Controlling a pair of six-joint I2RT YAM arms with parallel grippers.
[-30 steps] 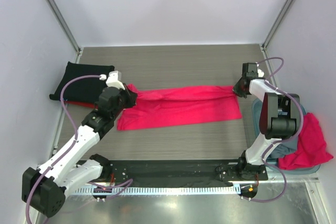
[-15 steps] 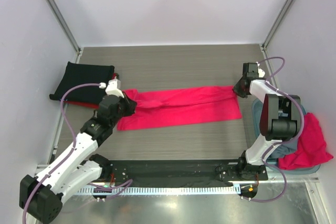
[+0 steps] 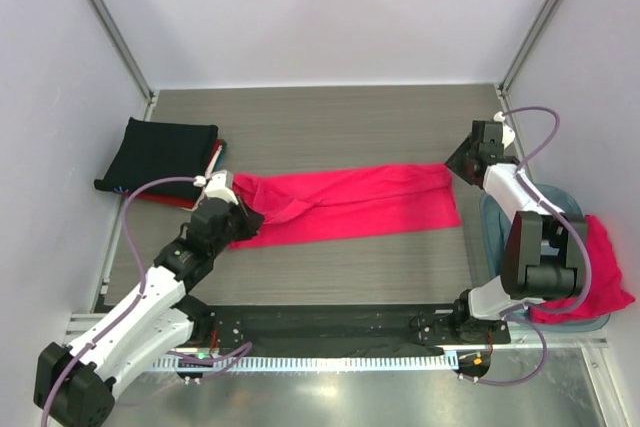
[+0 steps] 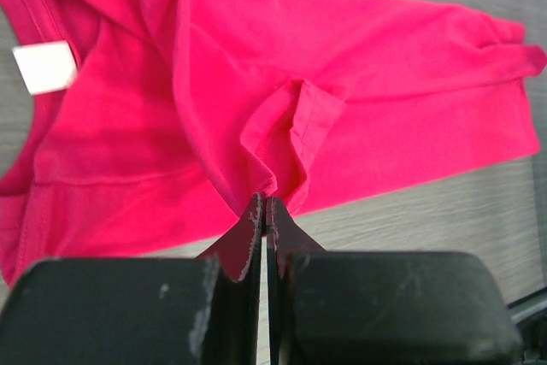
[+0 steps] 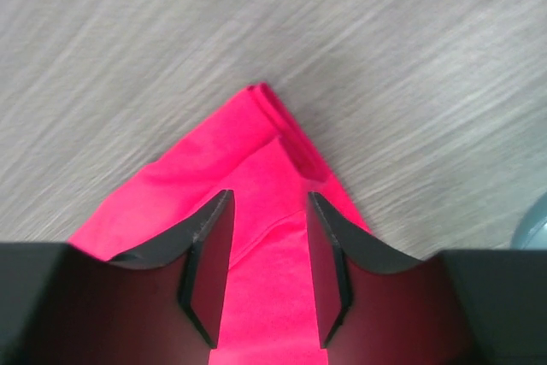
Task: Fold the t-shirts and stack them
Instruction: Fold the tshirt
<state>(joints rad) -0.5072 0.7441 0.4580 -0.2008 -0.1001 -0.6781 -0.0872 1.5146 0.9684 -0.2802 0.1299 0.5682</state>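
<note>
A bright pinkish-red t-shirt (image 3: pixel 370 202) lies stretched in a long band across the middle of the table. My left gripper (image 3: pixel 243 219) is shut on a pinch of its fabric near the left end; in the left wrist view the closed jaws (image 4: pixel 265 204) grip a raised fold, with the shirt (image 4: pixel 385 83) spread beyond and its white neck label (image 4: pixel 47 66) at upper left. My right gripper (image 3: pixel 458 162) is open just above the shirt's far right corner; in the right wrist view (image 5: pixel 269 201) the corner (image 5: pixel 265 151) lies between the parted fingers, not gripped.
A folded black shirt (image 3: pixel 160 152) lies on a dark red one (image 3: pixel 212 159) at the far left. A grey-blue bin (image 3: pixel 495 222) at the right holds a heap of pinkish-red cloth (image 3: pixel 590 267). A black mat (image 3: pixel 320 322) runs along the near edge.
My left gripper has moved toward the near edge, dragging the shirt's left end with it. My right gripper has risen above the shirt's corner.
</note>
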